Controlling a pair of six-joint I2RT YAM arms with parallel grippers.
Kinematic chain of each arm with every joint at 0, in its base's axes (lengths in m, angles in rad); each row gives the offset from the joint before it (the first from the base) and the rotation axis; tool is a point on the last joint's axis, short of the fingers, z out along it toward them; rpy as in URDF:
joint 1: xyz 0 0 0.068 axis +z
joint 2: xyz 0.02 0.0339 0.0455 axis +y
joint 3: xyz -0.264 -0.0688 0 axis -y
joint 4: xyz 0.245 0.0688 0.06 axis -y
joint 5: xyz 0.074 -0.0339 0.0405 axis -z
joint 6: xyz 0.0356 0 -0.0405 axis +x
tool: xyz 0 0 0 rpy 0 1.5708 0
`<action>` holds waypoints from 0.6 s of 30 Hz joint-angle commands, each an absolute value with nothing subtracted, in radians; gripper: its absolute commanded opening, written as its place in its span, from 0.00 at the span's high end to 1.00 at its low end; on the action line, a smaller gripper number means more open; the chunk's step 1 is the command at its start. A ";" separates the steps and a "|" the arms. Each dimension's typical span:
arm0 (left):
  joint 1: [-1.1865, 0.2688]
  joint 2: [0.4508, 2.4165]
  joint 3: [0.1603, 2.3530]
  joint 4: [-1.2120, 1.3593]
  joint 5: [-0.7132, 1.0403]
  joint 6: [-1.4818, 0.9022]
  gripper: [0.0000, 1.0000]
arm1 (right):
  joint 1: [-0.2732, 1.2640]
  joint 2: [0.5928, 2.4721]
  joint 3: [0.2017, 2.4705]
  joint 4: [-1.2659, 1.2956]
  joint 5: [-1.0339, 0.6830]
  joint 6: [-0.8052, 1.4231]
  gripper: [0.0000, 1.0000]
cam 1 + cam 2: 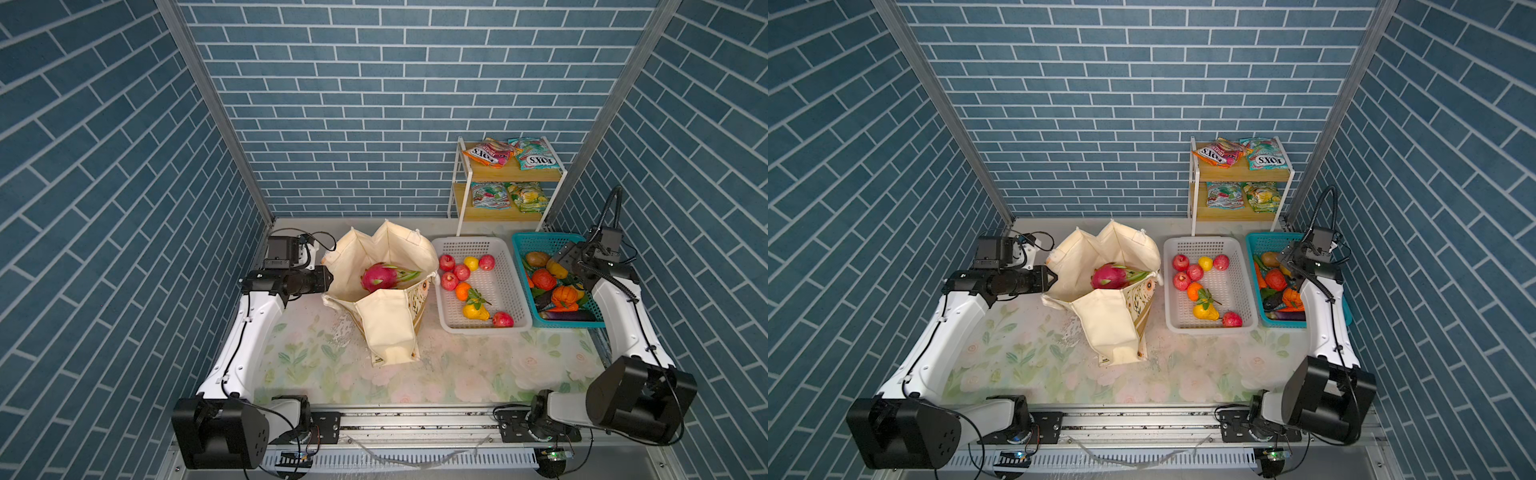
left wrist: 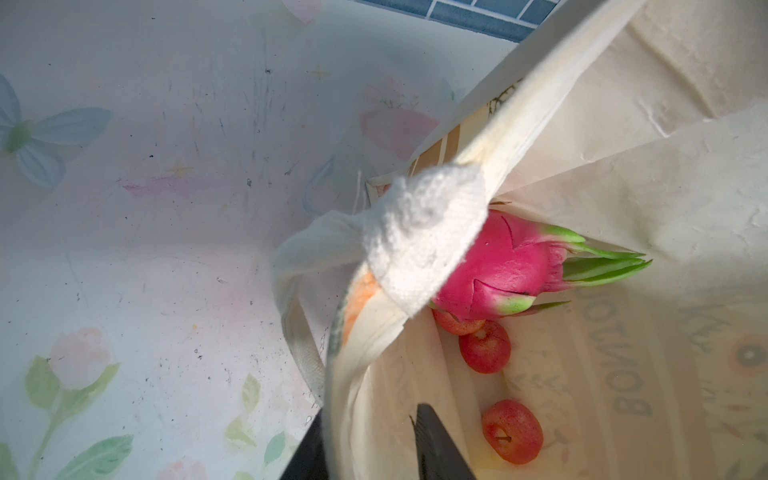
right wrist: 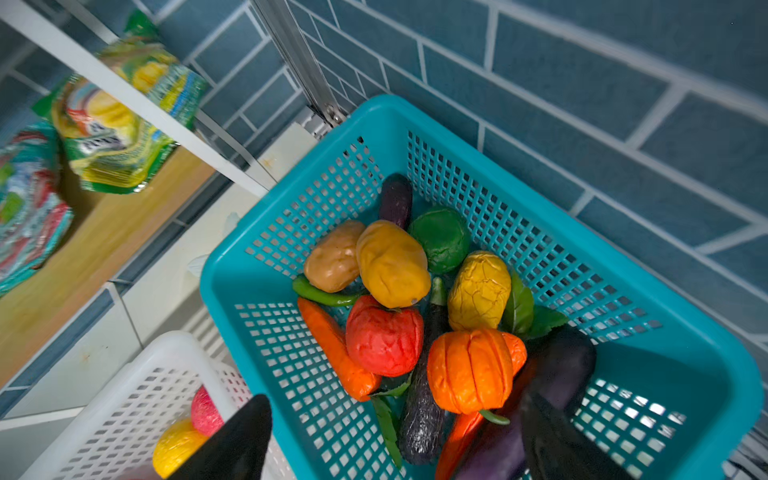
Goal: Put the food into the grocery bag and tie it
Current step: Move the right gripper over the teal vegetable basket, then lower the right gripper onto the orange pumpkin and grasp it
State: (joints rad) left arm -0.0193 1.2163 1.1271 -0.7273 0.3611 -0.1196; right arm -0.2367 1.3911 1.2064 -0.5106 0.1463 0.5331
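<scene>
One dragon fruit point(image 1: 378, 278) and some red apples point(image 2: 484, 347) lie inside the grocery bag point(image 1: 386, 328), open left of centre on the surface point(image 1: 478, 365), its left rim pinched by the left hand point(image 2: 370, 415), a white handle point(image 2: 419, 237) hanging outside it. Right of it sit a white basket point(image 1: 488, 329) of fruit point(image 1: 461, 272), then a teal basket point(image 3: 665, 374) of vegetables point(image 3: 384, 340) under the right hand point(image 3: 394, 401), spread wide and empty; snack packets point(image 1: 488, 154) fill the far-right shelf point(image 1: 536, 175).
</scene>
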 commanded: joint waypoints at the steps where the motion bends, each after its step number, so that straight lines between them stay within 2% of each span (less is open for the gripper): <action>1: -0.021 1.207 1.114 -0.733 0.374 -0.120 0.64 | -0.256 1.474 1.261 -0.560 0.113 0.517 0.10; 10: -0.021 1.205 1.115 -0.737 0.380 -0.121 0.64 | -0.268 1.541 1.268 -0.679 0.260 0.533 0.08; 18: -0.021 1.208 1.118 -0.741 0.391 -0.121 0.64 | -0.295 1.620 1.268 -0.729 0.260 0.498 0.06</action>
State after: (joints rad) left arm -0.0193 1.2163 1.1271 -0.7277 0.3805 -0.1211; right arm -0.2874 1.5963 1.2537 -0.6811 0.2340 0.5171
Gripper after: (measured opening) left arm 0.358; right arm 0.942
